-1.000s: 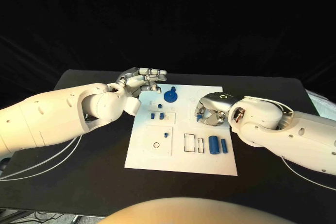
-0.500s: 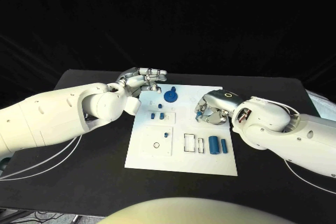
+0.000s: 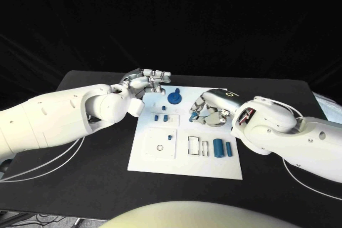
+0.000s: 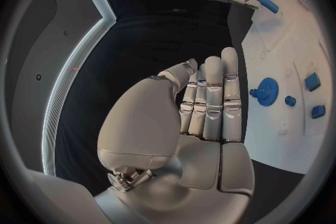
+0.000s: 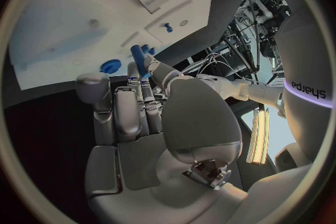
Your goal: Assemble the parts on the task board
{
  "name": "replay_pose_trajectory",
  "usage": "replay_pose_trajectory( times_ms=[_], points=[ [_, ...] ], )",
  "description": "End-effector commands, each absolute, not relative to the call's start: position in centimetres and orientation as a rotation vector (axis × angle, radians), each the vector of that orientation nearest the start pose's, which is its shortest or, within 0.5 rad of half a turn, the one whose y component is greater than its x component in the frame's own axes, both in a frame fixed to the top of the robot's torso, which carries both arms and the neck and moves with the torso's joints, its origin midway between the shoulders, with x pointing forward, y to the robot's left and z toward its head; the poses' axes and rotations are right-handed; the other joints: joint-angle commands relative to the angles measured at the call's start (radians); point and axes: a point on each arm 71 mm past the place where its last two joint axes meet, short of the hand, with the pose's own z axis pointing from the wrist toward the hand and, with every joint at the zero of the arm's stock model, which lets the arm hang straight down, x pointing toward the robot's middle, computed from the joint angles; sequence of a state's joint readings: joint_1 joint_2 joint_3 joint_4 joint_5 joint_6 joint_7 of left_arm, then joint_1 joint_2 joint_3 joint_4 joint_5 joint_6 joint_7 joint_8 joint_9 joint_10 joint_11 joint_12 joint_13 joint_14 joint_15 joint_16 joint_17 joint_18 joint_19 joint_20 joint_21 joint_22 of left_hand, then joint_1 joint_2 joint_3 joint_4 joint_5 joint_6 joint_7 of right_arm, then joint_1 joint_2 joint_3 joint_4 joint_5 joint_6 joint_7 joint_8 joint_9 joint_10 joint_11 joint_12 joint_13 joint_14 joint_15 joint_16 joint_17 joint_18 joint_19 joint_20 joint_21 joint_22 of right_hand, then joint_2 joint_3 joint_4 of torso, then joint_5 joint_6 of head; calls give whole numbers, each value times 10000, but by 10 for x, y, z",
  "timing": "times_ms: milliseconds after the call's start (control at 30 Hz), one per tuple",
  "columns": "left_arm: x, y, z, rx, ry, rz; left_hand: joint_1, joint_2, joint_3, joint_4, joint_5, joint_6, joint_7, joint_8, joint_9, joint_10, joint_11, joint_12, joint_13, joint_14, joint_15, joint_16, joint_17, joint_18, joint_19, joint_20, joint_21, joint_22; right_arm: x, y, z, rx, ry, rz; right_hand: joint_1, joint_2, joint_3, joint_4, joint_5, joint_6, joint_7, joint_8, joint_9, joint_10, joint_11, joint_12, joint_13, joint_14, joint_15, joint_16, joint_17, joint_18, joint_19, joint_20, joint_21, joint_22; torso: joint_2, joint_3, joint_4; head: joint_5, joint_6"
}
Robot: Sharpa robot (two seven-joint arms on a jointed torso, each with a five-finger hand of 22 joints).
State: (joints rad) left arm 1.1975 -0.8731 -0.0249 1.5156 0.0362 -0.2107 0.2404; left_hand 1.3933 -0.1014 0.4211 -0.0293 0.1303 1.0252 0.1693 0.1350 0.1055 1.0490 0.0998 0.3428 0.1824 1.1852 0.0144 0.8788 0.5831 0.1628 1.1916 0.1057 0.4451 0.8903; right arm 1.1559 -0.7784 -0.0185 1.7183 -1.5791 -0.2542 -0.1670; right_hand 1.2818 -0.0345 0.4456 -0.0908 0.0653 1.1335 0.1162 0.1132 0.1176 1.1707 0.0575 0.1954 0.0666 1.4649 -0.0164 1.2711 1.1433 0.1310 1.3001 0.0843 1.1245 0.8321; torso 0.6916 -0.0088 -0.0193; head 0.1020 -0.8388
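Observation:
The white task board (image 3: 153,159) lies in the middle of the table. My right hand (image 3: 211,109) hovers over its far right part and pinches a blue peg (image 3: 192,117) at its fingertips; the same peg (image 5: 140,59) shows between the fingers in the right wrist view. A blue gear (image 3: 173,97) stands near the board's far edge. My left hand (image 3: 146,80) sits at the board's far left corner, holding nothing, with its fingers (image 4: 212,98) straight and side by side. Two blue cylinders (image 3: 216,147) lie on the board's right side.
Small blue pieces (image 3: 159,117) stand in the board's left half, one more (image 3: 169,137) nearer me. Two rectangular slots (image 3: 193,145) lie beside the cylinders, and a small ring (image 3: 159,148) lies to their left. Black table (image 3: 85,178) surrounds the board.
My right hand has shifted left and slightly away from me over the board, turning with the blue peg in its fingers. The left hand has stayed put.

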Motion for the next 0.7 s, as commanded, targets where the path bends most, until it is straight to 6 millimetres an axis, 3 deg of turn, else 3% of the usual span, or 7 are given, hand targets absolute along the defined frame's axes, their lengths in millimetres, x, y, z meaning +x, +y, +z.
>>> replay_pose_trajectory(
  times_ms=[33, 333, 700],
  points=[
    [490, 218, -184, -12138, 15737, -15654, -8, 81, -75, 6, 14, -71, 23, 69, -17, -79, -6, 22, 11, -96, -2, -64, -10, 185, 13, 49, -25, -10, 419, -94, -179, -3365, 16856, 9187, 22, 88, 32, 45, -29, 69, 36, 16, 8, 53, 16, -58, 1, 381, -71, 44, 9, 17, 34, -13, 51, -12, -7, 3, 8, 65, -3],
    [491, 218, -185, -12143, 15712, -15630, -8, 81, -75, 6, 14, -71, 23, 69, -17, -79, -6, 22, 11, -96, -2, -64, -10, 185, 13, 49, -25, -10, 397, -51, -192, -4133, 16974, 10407, 61, 105, 61, 23, 7, 37, 67, -4, 7, 40, 34, -102, -3, 381, -63, 46, 5, 18, 28, -14, 44, -27, 2, -12, 18, 216, -65],
    [492, 219, -185, -12151, 15684, -15599, -8, 81, -75, 6, 14, -71, 23, 69, -17, -79, -6, 22, 11, -96, -2, -64, -10, 185, 13, 49, -25, -10, 391, -29, -217, -4718, 17306, 10596, 80, 103, 72, 6, 37, 11, 86, -20, 6, 22, 49, -138, -6, 377, -53, 37, -13, 17, 24, -10, 42, -32, 15, -2, 11, 348, -125]
  ],
)
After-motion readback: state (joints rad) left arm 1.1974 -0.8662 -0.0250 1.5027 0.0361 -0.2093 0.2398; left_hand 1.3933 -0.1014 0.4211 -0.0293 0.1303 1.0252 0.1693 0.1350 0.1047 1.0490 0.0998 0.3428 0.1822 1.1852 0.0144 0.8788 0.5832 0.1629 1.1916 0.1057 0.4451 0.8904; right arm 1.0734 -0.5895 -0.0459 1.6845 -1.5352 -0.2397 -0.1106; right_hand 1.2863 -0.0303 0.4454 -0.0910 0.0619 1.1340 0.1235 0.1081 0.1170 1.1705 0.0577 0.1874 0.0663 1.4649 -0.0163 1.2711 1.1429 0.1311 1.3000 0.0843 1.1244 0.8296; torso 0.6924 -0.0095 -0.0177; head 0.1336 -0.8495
